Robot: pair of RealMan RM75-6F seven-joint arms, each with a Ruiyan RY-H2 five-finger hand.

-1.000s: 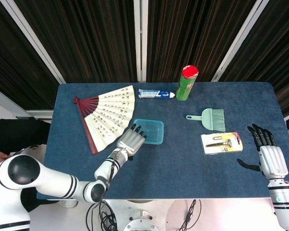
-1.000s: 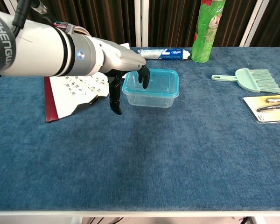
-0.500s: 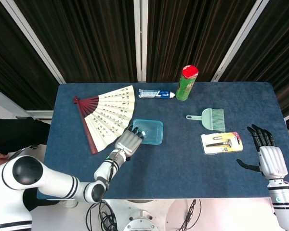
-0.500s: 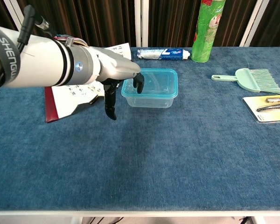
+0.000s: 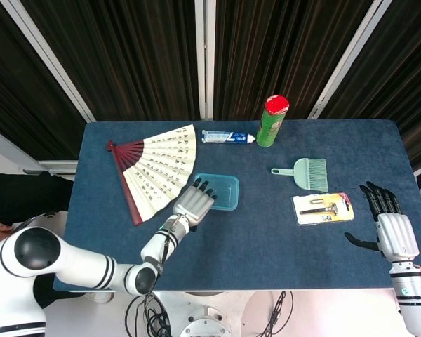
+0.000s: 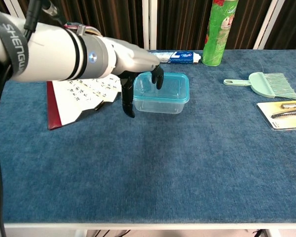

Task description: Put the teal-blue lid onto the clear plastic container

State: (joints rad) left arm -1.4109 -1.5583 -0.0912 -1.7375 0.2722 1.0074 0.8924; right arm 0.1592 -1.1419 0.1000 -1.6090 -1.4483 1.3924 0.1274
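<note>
The clear plastic container is seen near the middle of the blue-covered table, with the teal-blue lid seated on its rim. All other places are given relative to this container.

The left hand is positioned over the container's left end. In the chest view its dark fingertips are curled downward over the lid's left part, while the thumb hangs down outside the container's left wall. Whether the fingertips actually touch the lid cannot be told; nothing is visibly clamped, and the fingers are spread apart rather than clenched.

The right hand is seen only in the head view, well to the right of the container near the table's right edge, with its fingers extended and released and nothing held.

A paper folding fan with red ribs is spread out just left of the container, partly hidden behind the left arm in the chest view. Behind the container, a toothpaste tube lies flat, and behind and to its right a tall green can with a red cap is stood upright. To the right, a pale green hand brush is laid on the cloth, and further right and nearer, a yellow blister pack with a small tool is placed.
</note>
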